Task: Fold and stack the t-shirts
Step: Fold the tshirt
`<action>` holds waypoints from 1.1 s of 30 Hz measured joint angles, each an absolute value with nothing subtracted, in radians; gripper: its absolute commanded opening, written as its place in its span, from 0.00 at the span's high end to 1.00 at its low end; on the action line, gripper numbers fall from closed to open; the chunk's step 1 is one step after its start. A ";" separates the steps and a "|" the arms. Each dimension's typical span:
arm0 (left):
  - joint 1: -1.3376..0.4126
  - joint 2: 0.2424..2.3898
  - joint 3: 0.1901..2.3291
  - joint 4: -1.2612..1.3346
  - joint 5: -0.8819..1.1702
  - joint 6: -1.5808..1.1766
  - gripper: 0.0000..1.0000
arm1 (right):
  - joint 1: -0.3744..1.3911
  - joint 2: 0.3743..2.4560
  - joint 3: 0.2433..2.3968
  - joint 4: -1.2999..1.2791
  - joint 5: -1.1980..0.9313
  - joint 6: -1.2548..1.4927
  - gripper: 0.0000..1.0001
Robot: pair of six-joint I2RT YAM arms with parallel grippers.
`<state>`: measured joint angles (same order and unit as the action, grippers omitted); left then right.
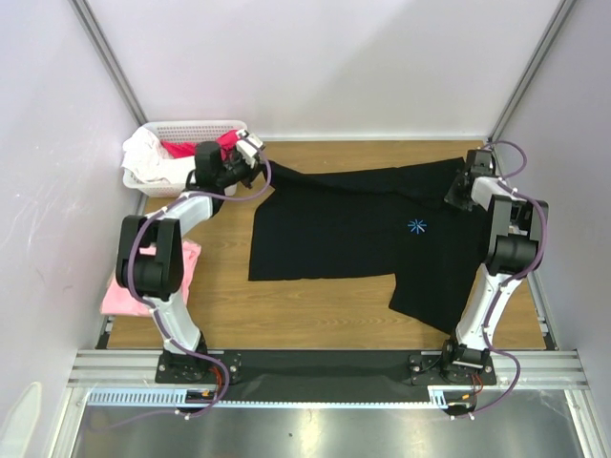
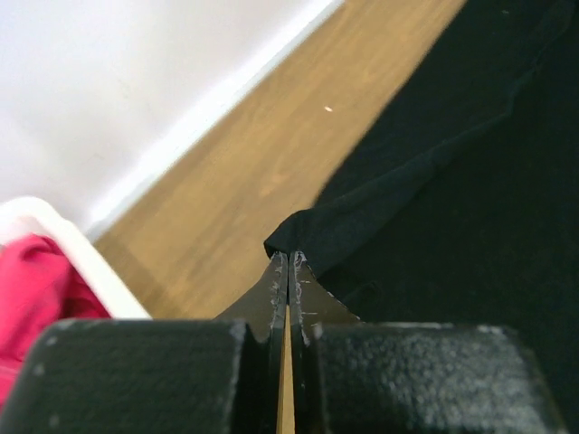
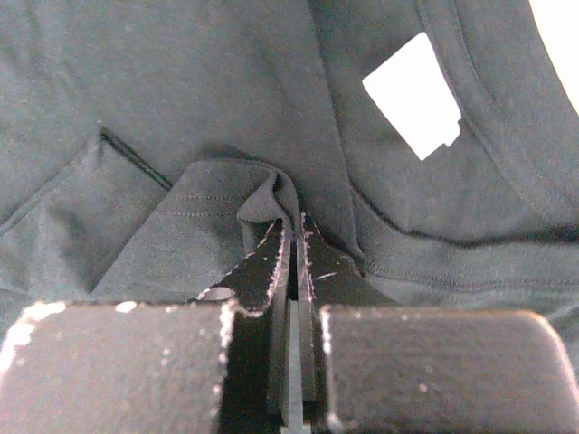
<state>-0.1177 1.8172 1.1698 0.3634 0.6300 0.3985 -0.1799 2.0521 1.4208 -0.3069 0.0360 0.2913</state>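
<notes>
One label (image 3: 412, 95) on black shirt (image 3: 181, 99), right wrist only.

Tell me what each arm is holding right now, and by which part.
Both hold the black t-shirt: the left fingers pinch a corner of its far-left edge, and the right fingers pinch a bunched fold near the collar.

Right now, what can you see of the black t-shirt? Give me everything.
The black t-shirt is soft, plain dark cloth, spread mostly flat across the wooden table, with a small pale-blue starburst mark facing up. A white label shows beside the neckband. Its far edge is pinched at two points: the left pincer is shut on a corner, and the right pincer is shut on a bunched fold near the collar.
</notes>
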 measured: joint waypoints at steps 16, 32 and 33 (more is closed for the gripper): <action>-0.088 2.063 1.455 0.439 0.604 0.434 1.00 | -0.185 2.222 2.071 -0.210 -0.177 0.091 1.00; -0.088 2.325 1.724 0.574 0.590 0.458 1.00 | -0.221 2.528 2.346 -0.099 -0.261 0.112 1.00; -0.088 2.327 1.724 0.574 0.593 0.460 1.00 | -0.222 2.528 2.348 -0.091 -0.263 0.112 1.00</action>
<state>-0.0883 2.3268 1.7245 0.5739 0.5926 0.4599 -0.2222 2.5282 2.3482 -0.0914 -0.2634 0.1120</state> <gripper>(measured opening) 0.006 0.022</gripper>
